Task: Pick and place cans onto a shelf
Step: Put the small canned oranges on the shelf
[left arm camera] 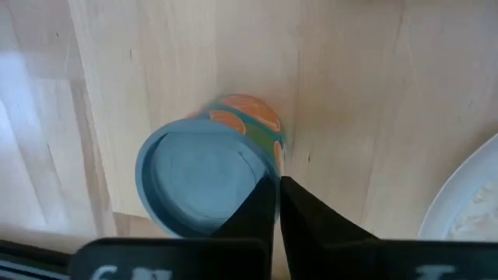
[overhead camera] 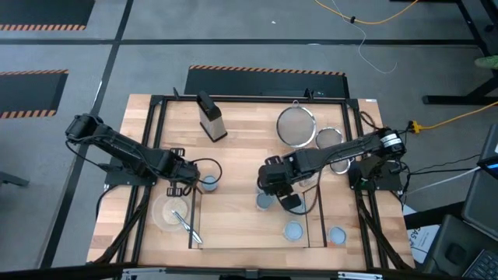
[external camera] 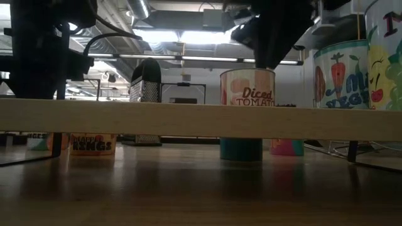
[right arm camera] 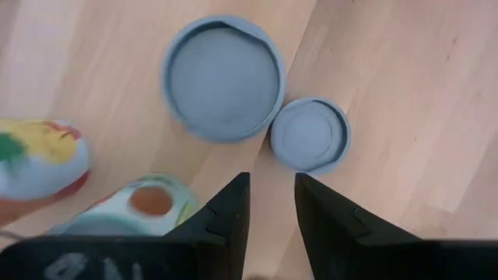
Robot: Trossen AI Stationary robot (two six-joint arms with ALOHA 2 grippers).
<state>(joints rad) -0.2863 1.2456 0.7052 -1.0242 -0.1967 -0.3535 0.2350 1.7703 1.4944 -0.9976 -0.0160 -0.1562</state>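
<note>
A can with a pale blue top (left arm camera: 204,185) and an orange-green label stands on the wood; in the high view this can (overhead camera: 208,183) is just right of my left gripper (overhead camera: 191,185). My left gripper (left arm camera: 278,204) is shut, with its tips at the top's edge. My right gripper (right arm camera: 272,187) is open above two blue-topped cans, a larger one (right arm camera: 223,78) and a smaller one (right arm camera: 311,134), with nothing between its fingers. In the high view my right gripper (overhead camera: 282,193) is at mid-table. The shelf's light-wood board (external camera: 201,119) runs across the low view. My left gripper points down, and its shut fingertips (left arm camera: 264,194) stand at the rim of the can's top (left arm camera: 263,167). I cannot tell whether they touch it. The can stands upright on the wood.
A metal grater (overhead camera: 211,118) and two wire strainers (overhead camera: 296,126) (overhead camera: 331,140) stand at the far side. A pale bowl with a utensil (overhead camera: 171,211) sits at the near left. More cans (overhead camera: 293,231) (overhead camera: 337,235) stand near the front edge. Labelled cans (right arm camera: 39,159) lie beside my right gripper.
</note>
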